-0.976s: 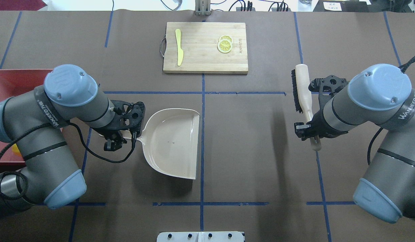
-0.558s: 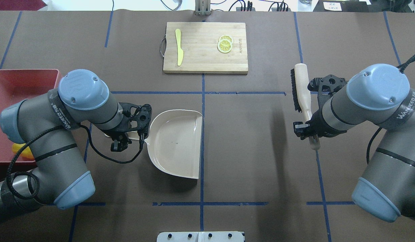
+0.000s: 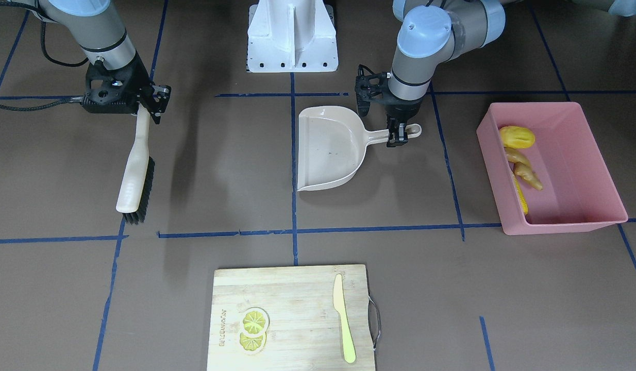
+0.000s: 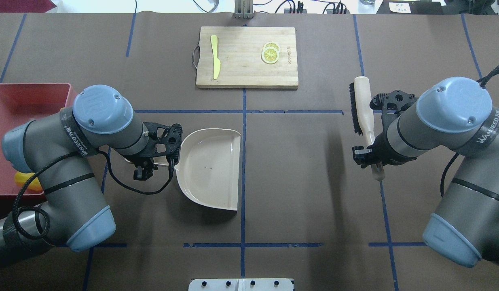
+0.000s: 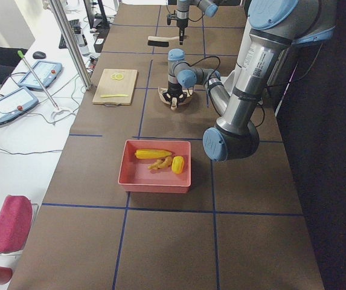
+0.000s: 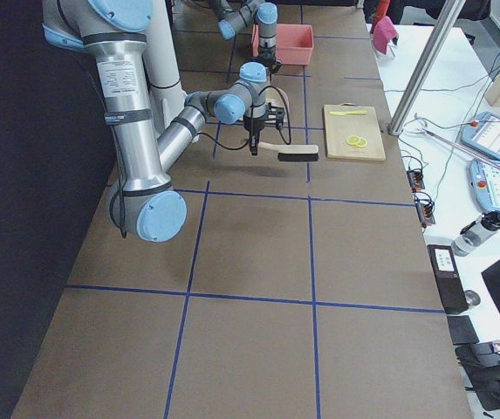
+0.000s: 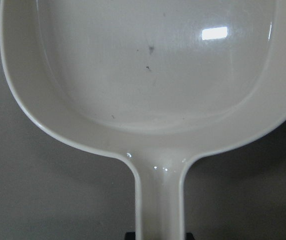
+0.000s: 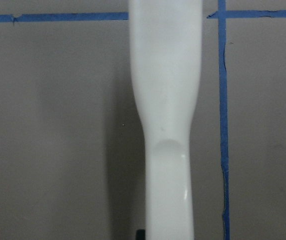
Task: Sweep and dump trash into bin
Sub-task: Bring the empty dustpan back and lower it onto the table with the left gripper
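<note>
The pink bin (image 3: 565, 226) stands at the table's left end and holds the trash: a yellow potato-like lump (image 3: 517, 136), a tan ginger root (image 3: 525, 171) and a yellow corn cob (image 3: 521, 200). In the overhead view my left arm partly covers the bin (image 4: 19, 101). My left gripper (image 4: 146, 165) is shut on the handle of the empty beige dustpan (image 4: 209, 169), held level and low near the table's middle. The left wrist view shows the empty pan (image 7: 152, 65). My right gripper (image 4: 368, 155) is shut on the handle of the black-bristled brush (image 4: 362, 105), which is off to the right.
A wooden cutting board (image 4: 245, 72) lies at the far middle with a pale yellow-green knife (image 4: 215, 56) and lemon slices (image 4: 270, 53) on it. Blue tape lines cross the brown table. The robot's white base (image 3: 292, 36) is at the near edge.
My left arm has lowered the empty dustpan a little, squaring it up. The right arm and brush have barely moved.
</note>
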`<state>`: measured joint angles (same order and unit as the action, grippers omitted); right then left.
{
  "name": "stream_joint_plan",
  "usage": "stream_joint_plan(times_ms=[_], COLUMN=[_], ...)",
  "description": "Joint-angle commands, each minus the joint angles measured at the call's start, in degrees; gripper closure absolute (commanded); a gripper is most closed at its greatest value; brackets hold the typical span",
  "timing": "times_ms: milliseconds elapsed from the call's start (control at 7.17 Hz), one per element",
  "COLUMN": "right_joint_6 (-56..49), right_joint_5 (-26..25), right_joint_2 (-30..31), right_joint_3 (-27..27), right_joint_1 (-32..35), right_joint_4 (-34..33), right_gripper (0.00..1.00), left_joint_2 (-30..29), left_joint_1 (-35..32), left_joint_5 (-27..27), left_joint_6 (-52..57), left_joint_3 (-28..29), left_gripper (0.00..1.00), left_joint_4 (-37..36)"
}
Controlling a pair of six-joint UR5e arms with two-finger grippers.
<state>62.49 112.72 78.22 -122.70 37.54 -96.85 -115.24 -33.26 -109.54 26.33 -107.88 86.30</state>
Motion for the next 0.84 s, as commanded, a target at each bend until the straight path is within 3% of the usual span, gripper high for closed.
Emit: stream_joint_plan(times_ms=[0, 418, 697], right_joint_6=[0.1, 0.3, 0.4], right_joint_5=[0.0, 0.0, 0.0], right_joint_2=[0.1, 0.0, 0.0], right_joint_3=[0.0, -0.1, -0.1], right_joint_1=[0.0, 0.0, 0.0], right_joint_4=[0.0, 0.0, 0.0], right_gripper=[1.00, 1.00, 1.00], left_joint_2=[0.0, 0.0, 0.0], left_joint_1=[0.0, 0.0, 0.0], left_joint_5=[0.0, 0.1, 1.2], left_joint_6=[0.2, 0.6, 0.6], left_joint_3=[0.4, 0.4, 0.3], left_gripper=[0.70, 0.68, 0.53], left_joint_4=[0.1, 0.1, 0.1])
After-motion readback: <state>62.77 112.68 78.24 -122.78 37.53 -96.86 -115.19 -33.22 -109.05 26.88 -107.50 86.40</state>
